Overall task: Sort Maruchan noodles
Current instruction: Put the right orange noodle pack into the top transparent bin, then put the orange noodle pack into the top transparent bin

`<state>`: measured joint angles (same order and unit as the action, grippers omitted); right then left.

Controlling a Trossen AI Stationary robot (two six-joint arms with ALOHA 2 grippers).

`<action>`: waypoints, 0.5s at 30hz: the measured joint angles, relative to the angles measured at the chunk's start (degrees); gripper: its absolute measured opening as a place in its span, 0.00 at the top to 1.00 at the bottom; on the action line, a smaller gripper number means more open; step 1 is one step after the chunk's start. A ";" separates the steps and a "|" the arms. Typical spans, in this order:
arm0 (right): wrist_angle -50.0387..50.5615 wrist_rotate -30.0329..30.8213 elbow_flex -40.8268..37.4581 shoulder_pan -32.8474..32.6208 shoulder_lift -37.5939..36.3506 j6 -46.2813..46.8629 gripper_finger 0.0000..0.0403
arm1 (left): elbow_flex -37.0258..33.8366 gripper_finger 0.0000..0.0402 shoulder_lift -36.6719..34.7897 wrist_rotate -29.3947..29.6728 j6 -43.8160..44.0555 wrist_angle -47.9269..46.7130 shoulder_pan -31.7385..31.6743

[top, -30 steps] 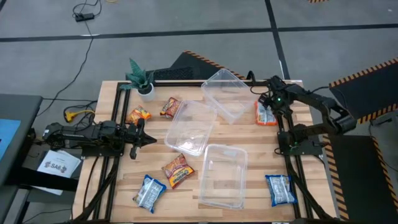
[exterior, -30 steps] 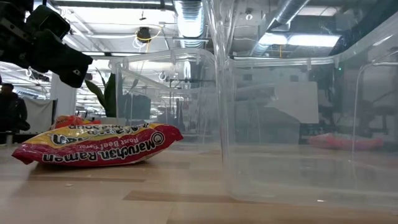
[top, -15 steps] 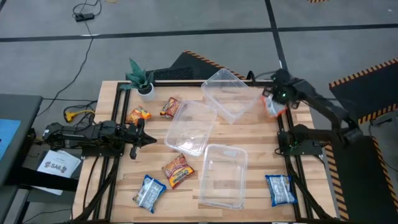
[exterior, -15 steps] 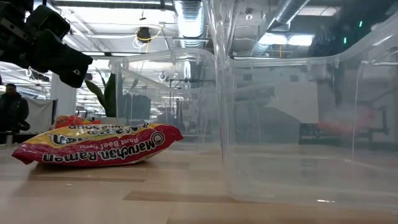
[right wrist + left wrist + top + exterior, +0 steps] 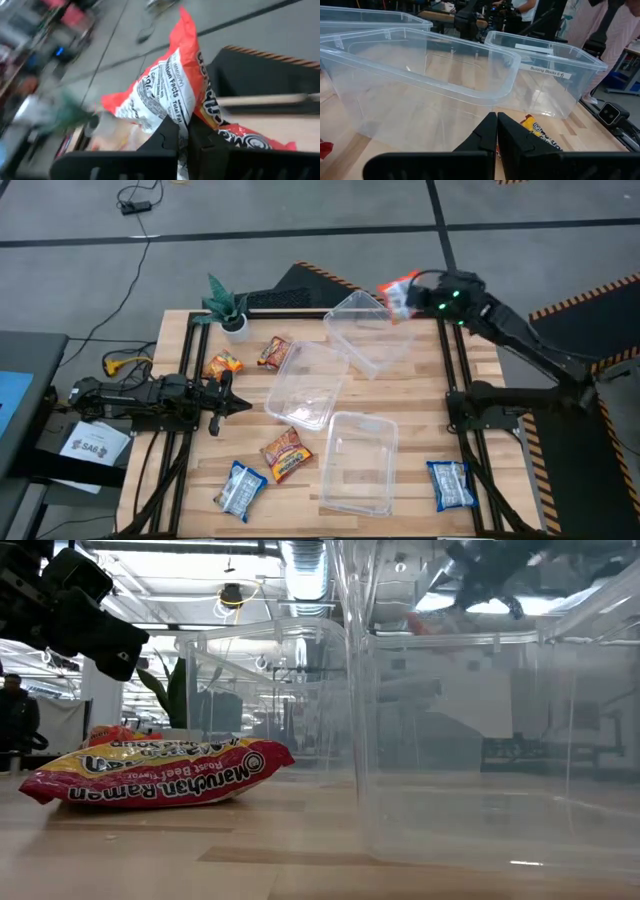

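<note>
Currently, an orange-and-white noodle packet [image 5: 399, 287] is held in the air by the right gripper [image 5: 412, 298], above the far right corner of the far clear tub [image 5: 368, 330]. In the right wrist view the fingers [image 5: 167, 137] are seen clenched on the lower edge of this packet [image 5: 172, 92]. The left gripper [image 5: 237, 405] is kept at the left side of the table [image 5: 480, 385], just beside the middle tub [image 5: 308, 385], and its jaws are pressed together on nothing. A second orange packet [image 5: 224, 364] and a red-and-yellow packet [image 5: 274, 351] are found at the far left, near a small plant [image 5: 226, 305]. Another red-and-yellow packet [image 5: 284, 452] is lying just left of the near tub [image 5: 356, 464]. One blue-and-white packet [image 5: 240, 488] is placed at the near left, the other [image 5: 449, 483] at the near right.
</note>
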<state>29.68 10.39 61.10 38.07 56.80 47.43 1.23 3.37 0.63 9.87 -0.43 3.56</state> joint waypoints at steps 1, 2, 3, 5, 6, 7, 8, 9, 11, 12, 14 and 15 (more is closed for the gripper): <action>0.10 0.03 0.02 -2.00 1.04 0.49 0.96 | 0.00 1.00 0.01 0.00 0.00 0.02 0.02; 0.56 0.25 0.01 -3.60 2.33 1.29 0.96 | 0.00 1.00 0.00 0.04 0.00 0.14 0.01; 0.98 0.74 -0.02 -5.18 3.70 2.27 0.96 | -0.02 1.00 0.01 0.17 0.00 0.48 0.00; 0.98 1.50 -0.09 -8.14 6.64 2.74 0.96 | -0.02 1.00 -0.01 0.19 -0.02 1.09 0.02; 0.84 1.74 -0.09 -9.35 8.09 3.06 0.96 | -0.02 1.00 -0.01 0.17 -0.15 1.06 0.00; 0.86 1.76 -0.09 -10.28 9.42 3.35 0.95 | -0.02 1.00 -0.01 0.17 -0.27 1.03 0.00; 0.88 1.79 -0.09 -10.81 10.62 3.26 0.93 | -0.02 1.00 -0.01 0.17 -0.43 0.93 0.02; 0.86 1.77 -0.09 -11.11 11.79 2.73 0.90 | -0.02 1.00 -0.01 0.17 -0.45 0.81 0.00; 0.75 1.68 -0.09 -10.99 13.44 2.27 0.83 | -0.02 1.00 -0.01 0.01 1.50 0.84 0.01; 0.62 1.70 -0.09 -10.76 13.88 2.21 0.79 | -0.02 1.00 -0.01 -0.74 4.82 1.24 0.02; 0.67 1.41 -0.09 -10.30 14.39 1.78 0.71 | -0.02 1.00 0.00 -2.42 11.44 3.22 0.00; 0.65 0.57 -0.09 -9.94 14.44 1.78 0.67 | -0.02 1.00 -0.01 -2.31 13.56 4.01 0.01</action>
<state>30.33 10.96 61.01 28.12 71.24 49.21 1.21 3.36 -1.67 23.43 3.58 3.57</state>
